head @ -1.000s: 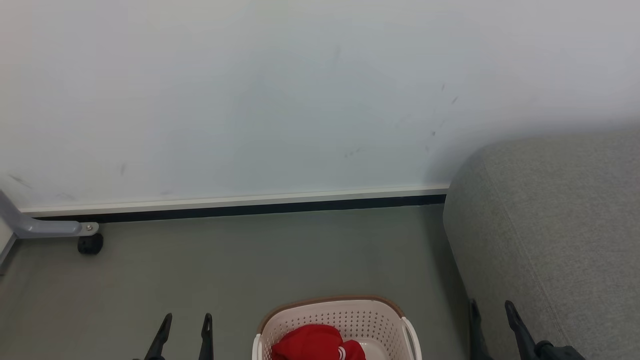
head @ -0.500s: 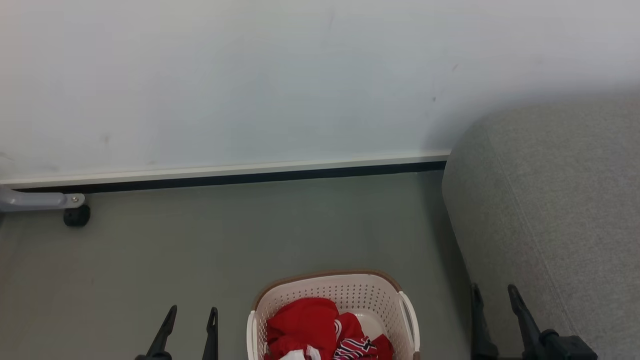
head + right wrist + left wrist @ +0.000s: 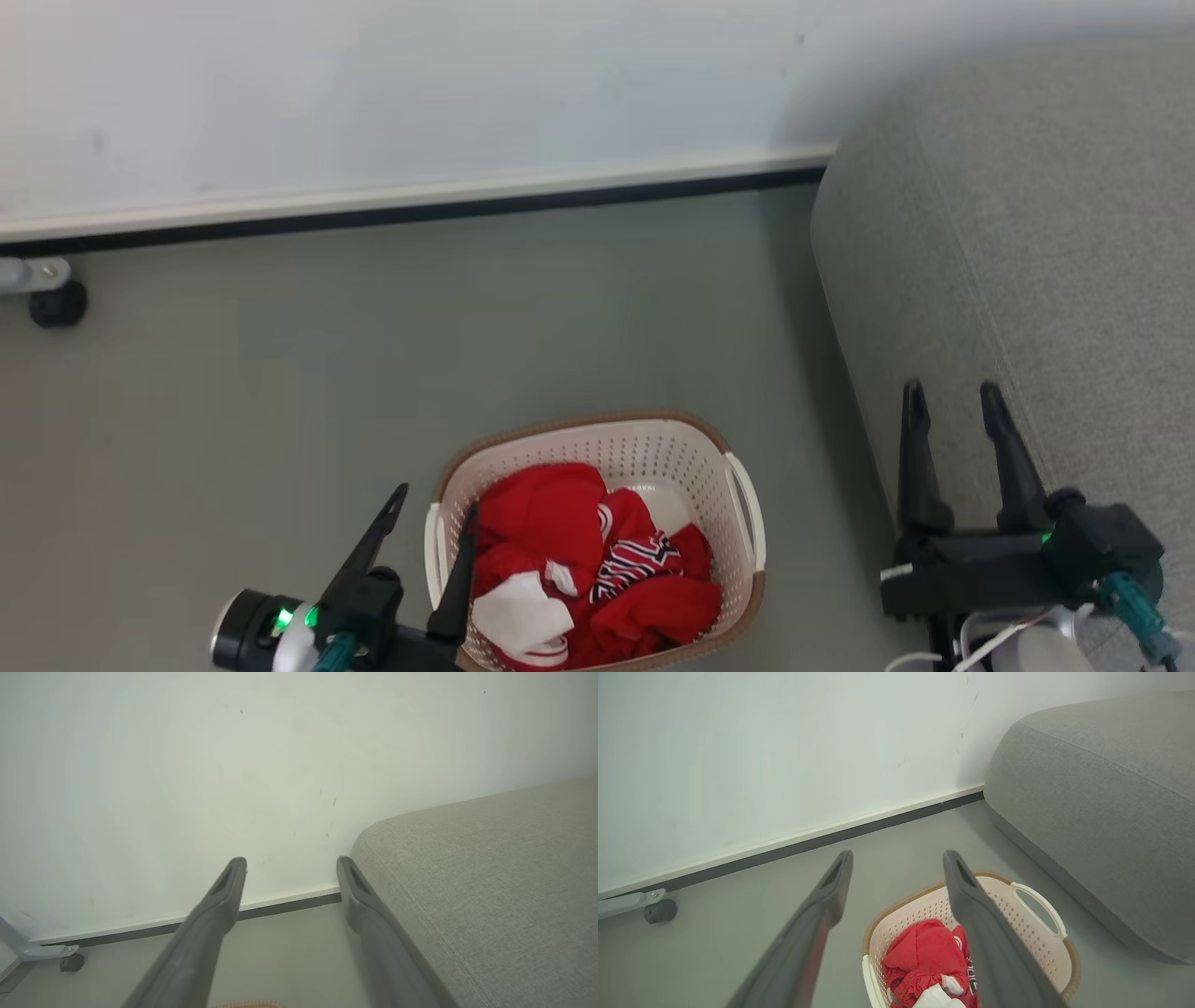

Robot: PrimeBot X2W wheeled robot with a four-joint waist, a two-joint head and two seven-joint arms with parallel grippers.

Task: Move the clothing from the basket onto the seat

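The left pincer [image 3: 439,499] hangs low with its two dark fingers spread wide and nothing between them. In the head view its right finger crosses the left rim of the basket [image 3: 653,450], while its left finger lies over bare floor [image 3: 280,392] just outside it. The basket, cream-white and perforated with a brown rim, stands on the floor just to the right of this pincer. The clothing [image 3: 546,513] lies heaped inside it: red cloth with white trim on the side nearest the pincer, and a white-striped patch with dark lettering further right. In the left wrist view the heap shows below and between the fingers; neither appears to touch it

The right pincer [image 3: 951,389] is likewise wide open and empty. The basket sits well apart to its left. The grey seat [image 3: 1046,215] rises just to its right and ahead of it, its rounded edge running beside the right finger; whether they touch cannot be told

Ahead of both pincers stands a pale wall [image 3: 373,84] with a dark skirting, and far to the left of the left pincer a black caster [image 3: 56,304] rests by that wall
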